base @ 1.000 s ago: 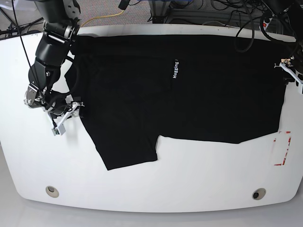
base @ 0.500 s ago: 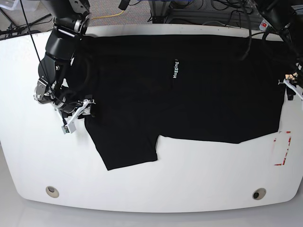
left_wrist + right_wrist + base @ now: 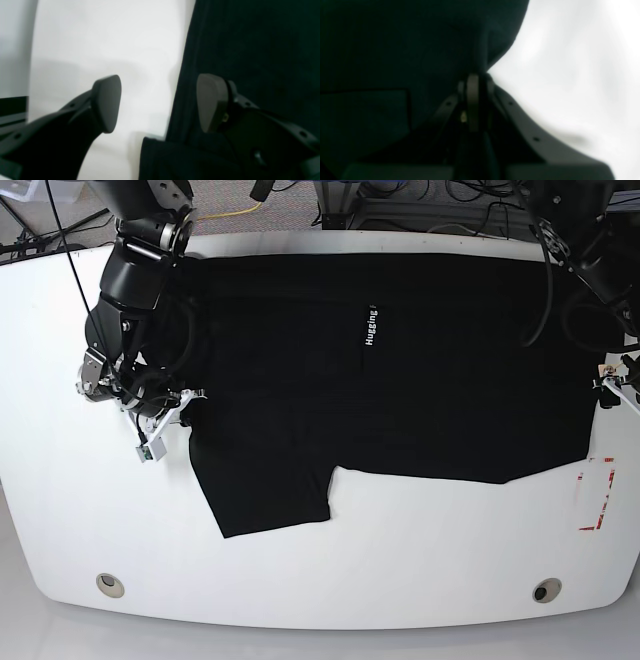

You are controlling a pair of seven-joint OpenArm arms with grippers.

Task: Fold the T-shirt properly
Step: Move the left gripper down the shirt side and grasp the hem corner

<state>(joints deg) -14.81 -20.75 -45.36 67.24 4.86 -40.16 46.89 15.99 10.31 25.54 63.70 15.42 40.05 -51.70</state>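
The T-shirt (image 3: 400,370) lies flat on the white table (image 3: 330,570), long axis running 9 to 3 o'clock, one sleeve pointing to 7 o'clock. The right gripper (image 3: 472,77) is closed on the shirt's 9 o'clock edge, fabric pinched between its fingers. The left gripper (image 3: 158,102) stands wide apart at the 3 o'clock hem, one finger (image 3: 212,102) over cloth, the other over bare table; the hem lies between them. Judged next: close left. Cables crowd the far edge.
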